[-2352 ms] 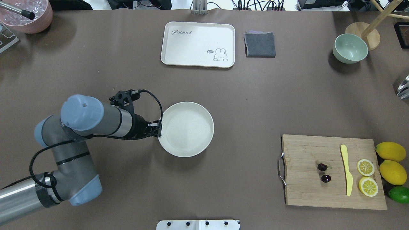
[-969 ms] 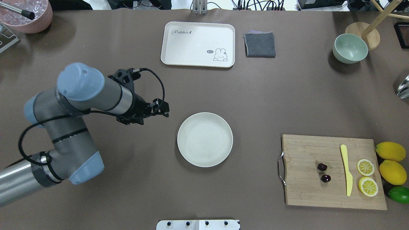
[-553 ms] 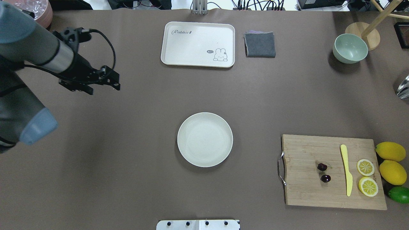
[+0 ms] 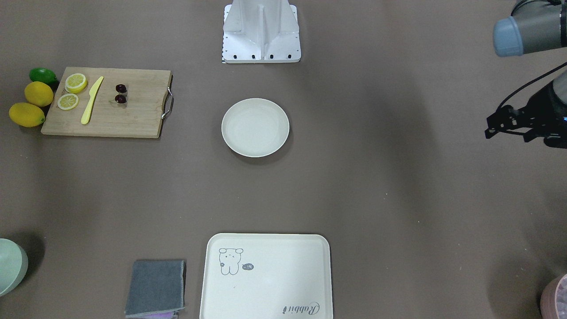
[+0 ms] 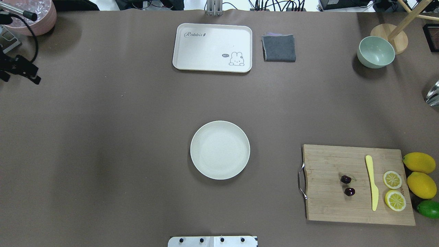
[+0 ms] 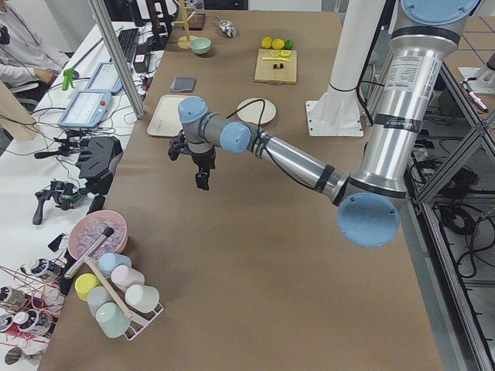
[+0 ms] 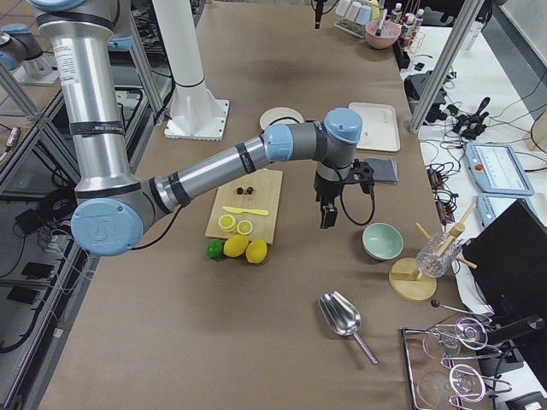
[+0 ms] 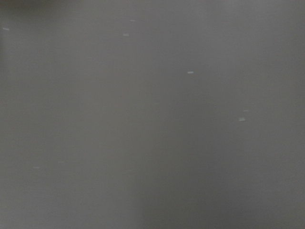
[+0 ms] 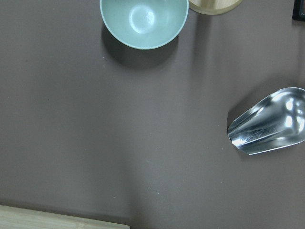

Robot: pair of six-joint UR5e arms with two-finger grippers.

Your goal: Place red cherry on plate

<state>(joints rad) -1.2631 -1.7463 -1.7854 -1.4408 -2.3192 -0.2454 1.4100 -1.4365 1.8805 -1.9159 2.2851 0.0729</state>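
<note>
The red cherry [image 5: 347,185] is a pair of dark maroon fruits lying on the wooden cutting board [image 5: 329,206], also seen in the front view as the cherry [image 4: 120,94]. The cream-white plate [image 5: 220,149] sits bare near the table's middle, well left of the board. My left gripper [image 5: 21,76] hangs open and holds nothing at the far left edge, a long way from the plate [image 4: 255,127]. My right gripper [image 7: 329,213] shows only in the right side view, hovering between the board and the green bowl; it is open and holds nothing.
A yellow knife [image 5: 372,181], two lemon halves [image 5: 393,189], whole lemons [image 5: 419,173] and a lime share the board's right end. A rabbit tray [image 5: 212,47], grey cloth [image 5: 279,47] and green bowl [image 5: 375,52] line the far side. A metal scoop [image 9: 271,126] lies near the bowl.
The left gripper slid the plate right and nearer, let go of its rim, then drew back to the table's far left edge. The cherry and board have not moved.
</note>
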